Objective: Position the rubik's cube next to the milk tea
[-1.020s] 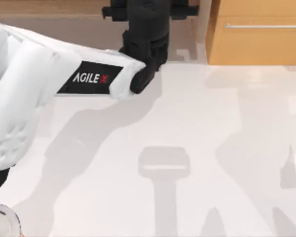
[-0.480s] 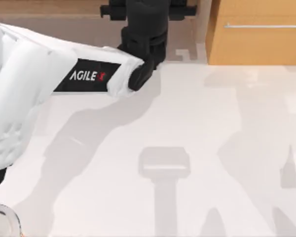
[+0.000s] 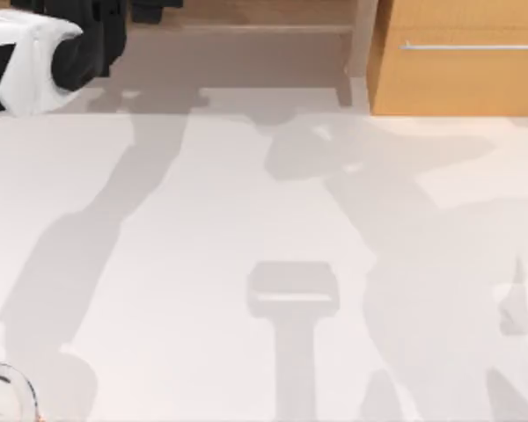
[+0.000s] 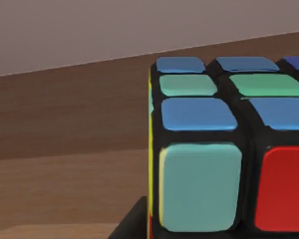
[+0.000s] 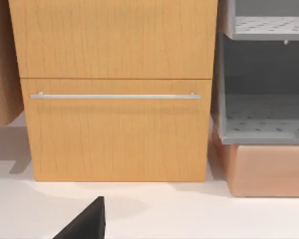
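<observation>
While the left arm (image 3: 35,53) is seen at the far left corner of the top view, above the table's back edge, the rubik's cube (image 4: 229,149) is shown very close to the left wrist camera, with blue, green, pale teal and red stickers on a dark grid. A dark finger (image 4: 132,224) is seen at the cube's lower edge, so the left gripper is judged to be clamped on the cube, although its second finger is hidden. Behind the cube, a brown wooden surface (image 4: 65,129) and a plain wall are visible.

The milk tea (image 3: 4,391) is seen as a pale round rim at the near left corner of the table (image 3: 246,202), well apart from the arm. The right arm is parked; a dark gripper tip (image 5: 87,224) is seen in its wrist view, facing a wooden drawer cabinet (image 5: 114,89) and a grey shelf (image 5: 264,114). Whether that gripper is open cannot be told.

Risks are judged as follows. The cube may slip if it is gripped only near its lower edge. The cup may be struck and tipped if the cube is lowered too close to it. The cup is cut off at the frame edge, so the placement may be poorly judged.
</observation>
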Controlling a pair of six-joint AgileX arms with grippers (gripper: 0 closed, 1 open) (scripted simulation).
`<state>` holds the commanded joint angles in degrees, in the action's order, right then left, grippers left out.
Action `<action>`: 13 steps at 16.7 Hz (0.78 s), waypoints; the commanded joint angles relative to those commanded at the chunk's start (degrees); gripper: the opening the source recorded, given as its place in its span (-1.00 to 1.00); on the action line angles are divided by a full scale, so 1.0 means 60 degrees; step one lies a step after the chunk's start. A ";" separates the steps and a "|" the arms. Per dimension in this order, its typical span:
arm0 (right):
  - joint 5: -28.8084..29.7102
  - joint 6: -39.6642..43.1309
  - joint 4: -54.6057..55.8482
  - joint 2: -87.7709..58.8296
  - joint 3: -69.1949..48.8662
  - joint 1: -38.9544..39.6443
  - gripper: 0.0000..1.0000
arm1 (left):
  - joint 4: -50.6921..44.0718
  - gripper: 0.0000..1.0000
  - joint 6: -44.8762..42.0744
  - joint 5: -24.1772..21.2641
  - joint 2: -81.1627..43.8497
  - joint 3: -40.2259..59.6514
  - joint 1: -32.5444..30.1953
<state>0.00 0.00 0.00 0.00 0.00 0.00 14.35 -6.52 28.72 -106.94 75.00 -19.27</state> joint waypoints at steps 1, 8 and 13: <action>0.0000 0.0000 0.0000 0.0000 0.0000 0.0000 1.00 | -0.0882 -1.00 -0.0198 -0.0171 0.0621 -0.0406 0.0551; 0.0000 0.0000 0.0000 0.0000 0.0000 0.0000 1.00 | -0.7608 -1.00 -0.2163 -0.2009 0.4711 -0.3399 0.4895; 0.0000 0.0000 0.0000 0.0000 0.0000 0.0000 1.00 | -1.1586 -1.00 -0.3893 -0.3636 0.6653 -0.5106 0.7711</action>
<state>0.00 0.00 0.00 0.00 0.00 0.00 -55.17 -29.88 6.91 -67.02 44.37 27.00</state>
